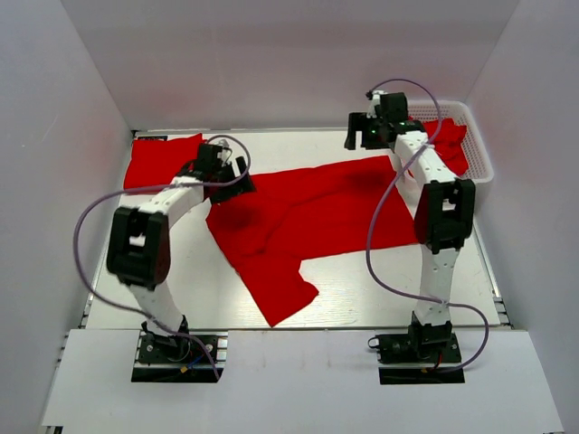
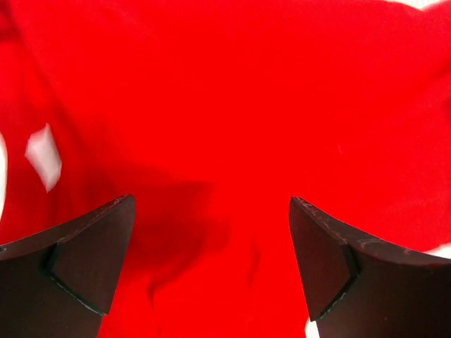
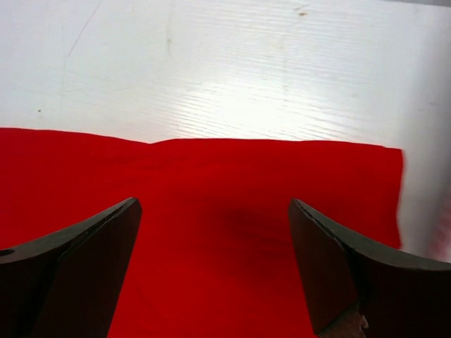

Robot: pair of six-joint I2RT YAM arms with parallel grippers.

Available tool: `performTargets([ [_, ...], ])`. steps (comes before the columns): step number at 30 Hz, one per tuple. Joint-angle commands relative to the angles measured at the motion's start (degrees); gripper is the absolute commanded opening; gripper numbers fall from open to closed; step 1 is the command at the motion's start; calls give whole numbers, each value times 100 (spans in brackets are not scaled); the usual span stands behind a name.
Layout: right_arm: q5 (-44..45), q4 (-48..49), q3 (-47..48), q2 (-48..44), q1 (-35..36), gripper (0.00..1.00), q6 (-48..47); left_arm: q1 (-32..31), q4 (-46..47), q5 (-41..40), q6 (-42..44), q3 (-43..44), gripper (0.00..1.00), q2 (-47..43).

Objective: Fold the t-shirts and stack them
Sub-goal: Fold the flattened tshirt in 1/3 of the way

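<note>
A red t-shirt [image 1: 308,221] lies spread and rumpled across the middle of the table, one part reaching toward the front edge. A second red t-shirt [image 1: 158,163] lies at the back left. More red cloth [image 1: 452,145] sits in the white basket [image 1: 479,154] at the back right. My left gripper [image 1: 242,176] is open above the spread shirt's left end; red cloth [image 2: 225,141] fills its view between the fingers. My right gripper [image 1: 355,136] is open over the shirt's far edge [image 3: 211,211], with nothing between the jaws.
White walls enclose the table on the left, back and right. The basket stands against the right wall. Bare table [image 1: 190,271] shows at the front left and bare table [image 3: 211,70] lies beyond the shirt's far edge.
</note>
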Motion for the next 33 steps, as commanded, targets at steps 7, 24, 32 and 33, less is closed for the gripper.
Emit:
performTargets([
  [7,598,-359,833,1230,107,90,770,104,16,-157,213,1451,100,1569],
  [24,1355,-747,1413,2259,-209,90,1992,376,-1198,-693,450,4396,100,4143],
  [32,538,53,1492,2137,-192,90,1211,429,-681,413,1029,5680,100,4752],
  [33,476,88,1519,2092,-166,90,1027,429,-680,415,1030,5811,100,4752],
])
